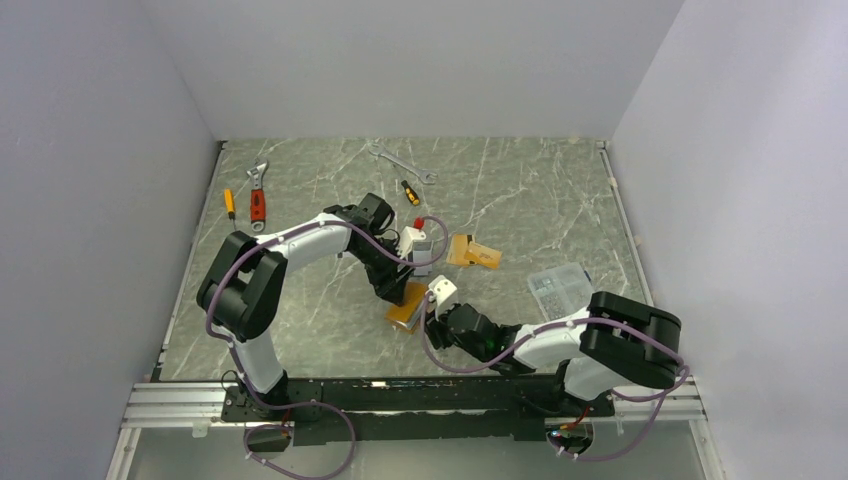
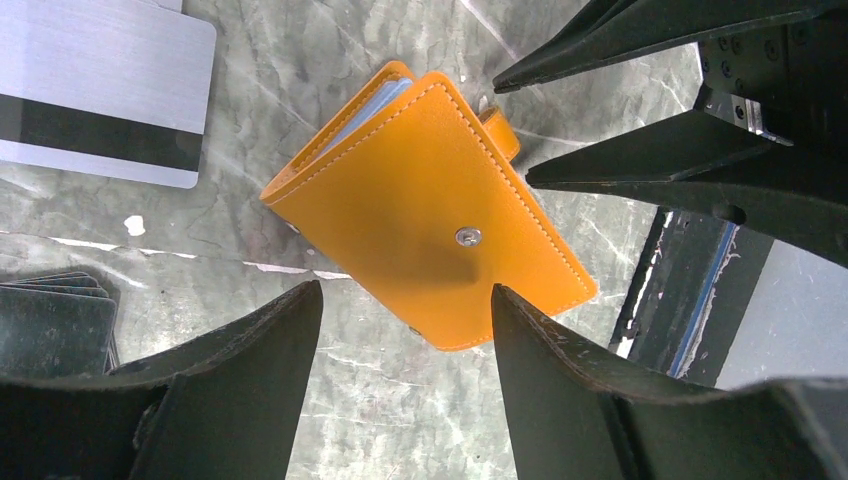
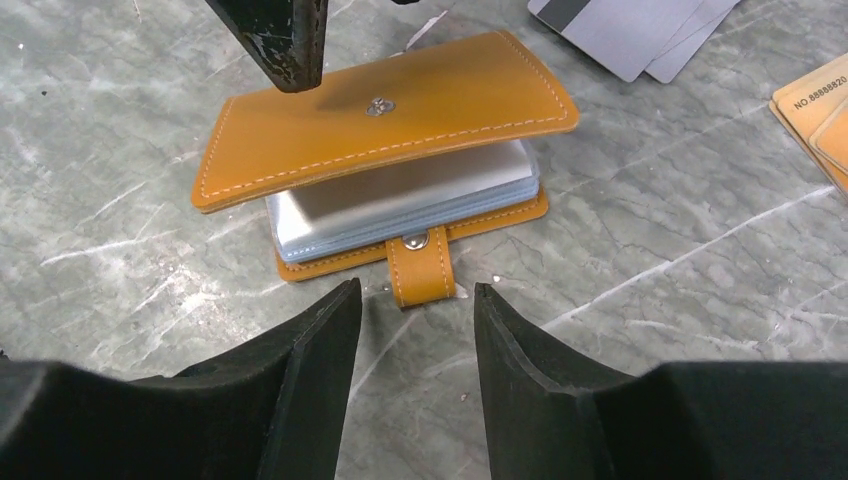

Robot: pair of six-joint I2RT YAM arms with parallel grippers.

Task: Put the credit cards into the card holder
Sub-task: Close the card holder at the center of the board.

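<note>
Top view: the holder [image 1: 407,310] lies at mid-frame, between the left gripper [image 1: 393,293] and the right gripper [image 1: 431,318], with tan cards [image 1: 472,252] to its upper right

Left wrist: holder at centre, cover up, above the spread, empty left jaws; a silver card [image 2: 100,90] lies upper left

Right wrist: holder at upper centre, cover ajar, tab facing the parted, empty right jaws

On the grey-green marbled tabletop [image 1: 540,190], a red-handled silver wrench [image 1: 258,195] and a little yellow screwdriver [image 1: 229,203] lie side by side at the back left. A plain silver wrench [image 1: 403,163] and a small yellow-black screwdriver [image 1: 410,192] lie near the back middle. A clear plastic box [image 1: 560,288] sits on the right.
</note>
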